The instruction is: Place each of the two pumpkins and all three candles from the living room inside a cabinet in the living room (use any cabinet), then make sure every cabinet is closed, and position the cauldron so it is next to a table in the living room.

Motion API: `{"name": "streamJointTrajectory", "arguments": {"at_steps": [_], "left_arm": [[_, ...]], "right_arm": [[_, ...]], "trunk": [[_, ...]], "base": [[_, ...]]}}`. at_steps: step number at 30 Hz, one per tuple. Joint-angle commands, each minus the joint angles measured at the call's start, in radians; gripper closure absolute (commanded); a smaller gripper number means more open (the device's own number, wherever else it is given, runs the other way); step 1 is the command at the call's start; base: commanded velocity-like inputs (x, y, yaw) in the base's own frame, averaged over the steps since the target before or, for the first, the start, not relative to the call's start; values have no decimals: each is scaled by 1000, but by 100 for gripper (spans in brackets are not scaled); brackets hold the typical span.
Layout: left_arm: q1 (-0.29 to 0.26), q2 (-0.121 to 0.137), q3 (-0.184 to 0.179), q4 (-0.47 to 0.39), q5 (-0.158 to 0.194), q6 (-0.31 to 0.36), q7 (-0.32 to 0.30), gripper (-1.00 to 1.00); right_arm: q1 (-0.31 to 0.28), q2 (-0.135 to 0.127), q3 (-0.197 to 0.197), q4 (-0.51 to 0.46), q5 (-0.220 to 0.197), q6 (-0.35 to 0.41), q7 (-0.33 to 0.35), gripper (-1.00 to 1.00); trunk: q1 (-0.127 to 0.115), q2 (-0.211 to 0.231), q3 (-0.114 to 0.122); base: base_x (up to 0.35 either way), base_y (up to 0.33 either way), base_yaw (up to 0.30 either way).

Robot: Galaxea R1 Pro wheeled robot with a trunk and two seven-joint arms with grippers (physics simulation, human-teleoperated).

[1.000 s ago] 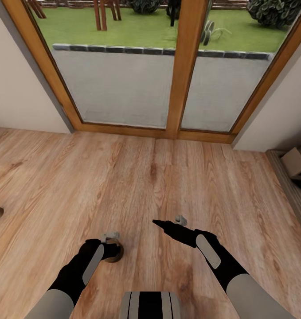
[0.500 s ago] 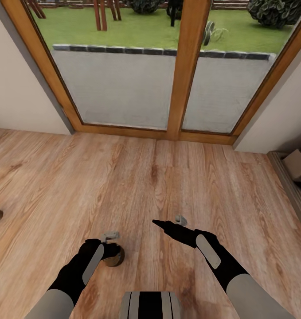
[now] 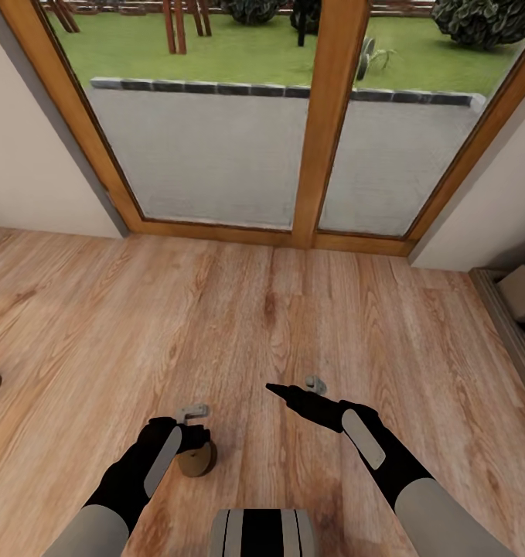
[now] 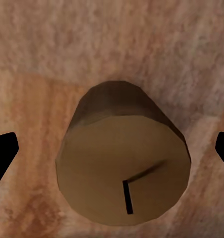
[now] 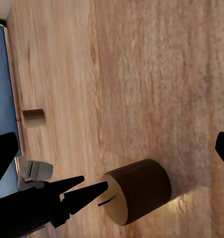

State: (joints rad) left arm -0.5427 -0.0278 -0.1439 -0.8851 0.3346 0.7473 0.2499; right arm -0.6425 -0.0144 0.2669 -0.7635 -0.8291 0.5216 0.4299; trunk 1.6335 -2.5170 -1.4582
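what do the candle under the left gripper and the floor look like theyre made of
The candle looks like matte tan wax: a smooth, dull flat top with a short dark wick. The floor reads as light wood planks with visible grain and knots and a faint sheen; possibly laminate.

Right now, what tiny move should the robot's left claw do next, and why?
Probably go straight down around the candle. The left claw hangs open above it, fingertips wide on either side, and the candle stands upright on the wooden floor, not gripped yet.

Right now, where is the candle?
The candle stands upright on the wooden floor, low in the head view, directly beneath the open left claw.
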Motion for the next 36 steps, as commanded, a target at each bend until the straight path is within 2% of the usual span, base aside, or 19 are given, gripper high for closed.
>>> {"name": "streamJointTrajectory", "arguments": {"at_steps": [1, 3, 8, 11, 17, 19, 31, 36], "left_arm": [[0, 0, -2, -1, 11, 3, 9, -100], [0, 0, -3, -2, 11, 3, 9, -100], [0, -1, -3, -2, 11, 3, 9, -100], [0, -1, -3, -3, 11, 3, 9, -100], [0, -1, -3, -3, 11, 3, 9, -100], [0, -1, -4, -3, 11, 3, 9, -100], [0, -4, -7, -3, 11, 3, 9, -100], [0, -6, -8, -3, 10, 3, 9, -100]], "right_arm": [[-1, -1, 2, 0, -5, 3, 0, -100], [-1, -1, 2, 0, -5, 3, 0, -100], [0, -1, 2, 0, -5, 3, 0, -100], [0, -1, 3, 0, -5, 3, 0, -100], [0, -1, 3, 0, -5, 3, 0, -100], [0, -1, 3, 0, -5, 3, 0, -100], [-1, -1, 3, 0, -5, 3, 0, -100], [-1, -1, 3, 0, -5, 3, 0, -100]], "trunk": [[0, 0, -1], [1, -1, -8], [1, -1, -8], [2, -1, -20], [2, -1, -20], [3, -2, -28], [3, -2, -28], [5, -3, -47]], "base": [[1, 0, 0], [1, 0, 0], [0, 0, 0], [0, 0, 0], [0, 0, 0], [0, 0, 0], [0, 0, 0], [0, 0, 0]]}}
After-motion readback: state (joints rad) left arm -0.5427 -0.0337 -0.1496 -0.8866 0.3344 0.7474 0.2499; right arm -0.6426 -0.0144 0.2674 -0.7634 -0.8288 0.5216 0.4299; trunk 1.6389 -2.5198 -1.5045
